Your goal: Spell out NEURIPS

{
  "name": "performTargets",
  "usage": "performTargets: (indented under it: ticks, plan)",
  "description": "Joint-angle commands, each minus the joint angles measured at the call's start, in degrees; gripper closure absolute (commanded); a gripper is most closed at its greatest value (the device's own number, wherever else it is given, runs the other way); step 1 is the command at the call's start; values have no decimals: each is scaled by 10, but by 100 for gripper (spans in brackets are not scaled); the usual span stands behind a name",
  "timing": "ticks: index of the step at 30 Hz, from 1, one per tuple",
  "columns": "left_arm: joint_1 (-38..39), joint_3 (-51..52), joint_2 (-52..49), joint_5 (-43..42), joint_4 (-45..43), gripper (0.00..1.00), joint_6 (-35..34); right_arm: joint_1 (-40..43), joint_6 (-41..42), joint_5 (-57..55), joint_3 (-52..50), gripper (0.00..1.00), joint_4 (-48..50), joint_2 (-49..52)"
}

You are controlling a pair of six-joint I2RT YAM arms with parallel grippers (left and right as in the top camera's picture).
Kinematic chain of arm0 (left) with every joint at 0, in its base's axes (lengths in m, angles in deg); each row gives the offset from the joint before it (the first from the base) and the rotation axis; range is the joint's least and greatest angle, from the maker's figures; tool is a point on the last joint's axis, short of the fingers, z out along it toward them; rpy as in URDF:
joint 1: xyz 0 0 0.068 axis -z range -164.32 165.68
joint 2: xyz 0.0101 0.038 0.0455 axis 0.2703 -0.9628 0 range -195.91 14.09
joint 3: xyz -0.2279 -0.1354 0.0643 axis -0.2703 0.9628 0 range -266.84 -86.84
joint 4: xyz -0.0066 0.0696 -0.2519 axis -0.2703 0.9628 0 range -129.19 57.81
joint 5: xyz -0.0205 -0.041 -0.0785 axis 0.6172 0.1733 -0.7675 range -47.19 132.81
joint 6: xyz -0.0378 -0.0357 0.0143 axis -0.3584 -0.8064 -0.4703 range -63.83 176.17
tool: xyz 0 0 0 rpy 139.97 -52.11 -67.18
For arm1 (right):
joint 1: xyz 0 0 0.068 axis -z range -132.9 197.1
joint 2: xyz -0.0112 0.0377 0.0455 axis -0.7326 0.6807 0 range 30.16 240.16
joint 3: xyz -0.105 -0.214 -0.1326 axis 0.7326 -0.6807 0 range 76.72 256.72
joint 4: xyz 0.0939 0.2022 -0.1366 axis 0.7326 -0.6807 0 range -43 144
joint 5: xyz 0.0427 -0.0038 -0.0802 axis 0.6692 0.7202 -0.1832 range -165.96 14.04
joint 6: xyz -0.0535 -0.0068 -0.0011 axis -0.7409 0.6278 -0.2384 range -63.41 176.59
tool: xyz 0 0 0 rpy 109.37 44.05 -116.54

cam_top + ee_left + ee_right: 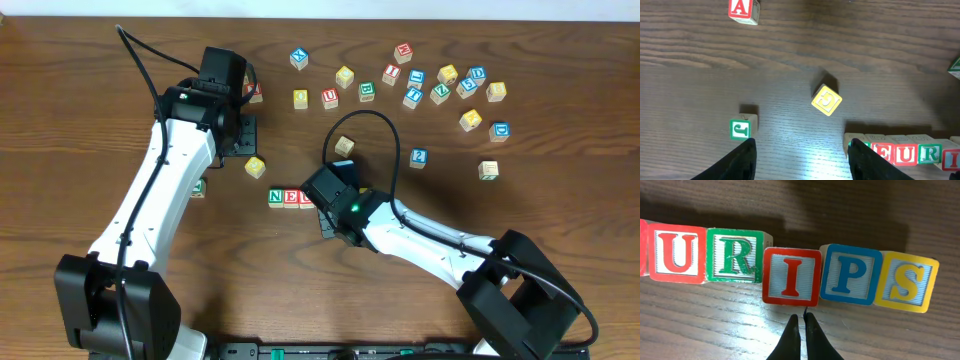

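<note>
Right end effector (802, 317) closed, empty, tips just short of I block (791, 276). Letter row (735, 255) axis left-right, I block protruding toward tips. Left end effector (802, 145) open, farther off.

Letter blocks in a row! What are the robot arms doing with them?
The two arms are spelling NEURIPS, and the row of letter blocks looks finished. The overhead view shows N and E; the right wrist view shows U, R, I, P and S side by side. The right gripper is shut and empty, tips right by the I, which sits slightly out of line. The left gripper hangs open near a yellow G block, holding nothing.
</note>
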Motion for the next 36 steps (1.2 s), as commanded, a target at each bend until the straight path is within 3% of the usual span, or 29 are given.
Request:
performTargets:
  ticks: [1,36]
  plan:
    - [-2,-13,9,7,0,42,4,-3,4,-11,-6,99,2,-2]
    - [-2,-13,9,8,0,42,4,-3,-2,-9,-7,99,18,8]
